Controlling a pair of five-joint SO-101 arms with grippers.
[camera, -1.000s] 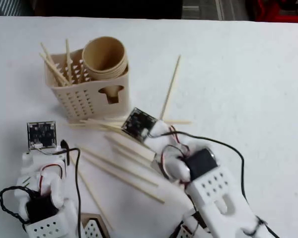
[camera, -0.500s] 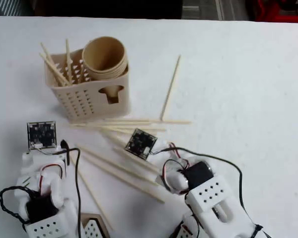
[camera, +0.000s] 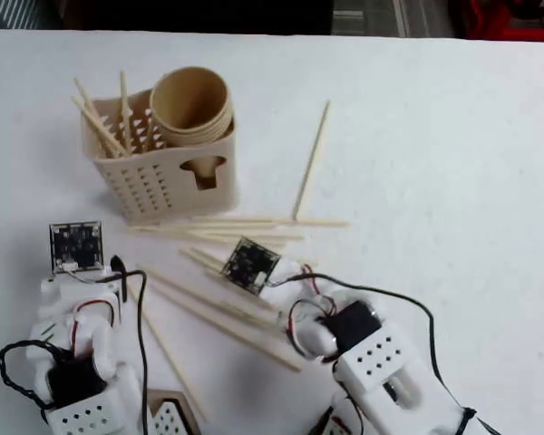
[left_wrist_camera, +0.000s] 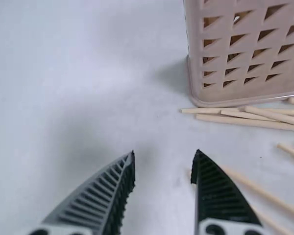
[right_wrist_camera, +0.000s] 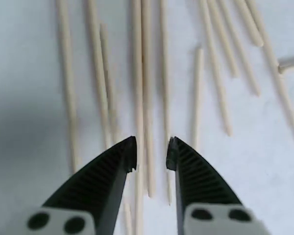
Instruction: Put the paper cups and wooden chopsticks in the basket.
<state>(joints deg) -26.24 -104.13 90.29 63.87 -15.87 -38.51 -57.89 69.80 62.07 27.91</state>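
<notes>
Hovering over loose chopsticks (right_wrist_camera: 138, 73), the right gripper (right_wrist_camera: 151, 154) stands narrowly parted, empty; the left gripper (left_wrist_camera: 162, 169) gapes, empty

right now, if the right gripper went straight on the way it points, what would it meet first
Most likely the loose chopsticks lying on the table, straight ahead of the right gripper; how far above them it hangs is unclear.

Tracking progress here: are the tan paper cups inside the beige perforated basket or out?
In. The tan paper cups sit stacked inside the beige perforated basket, rims above its wall.
</notes>
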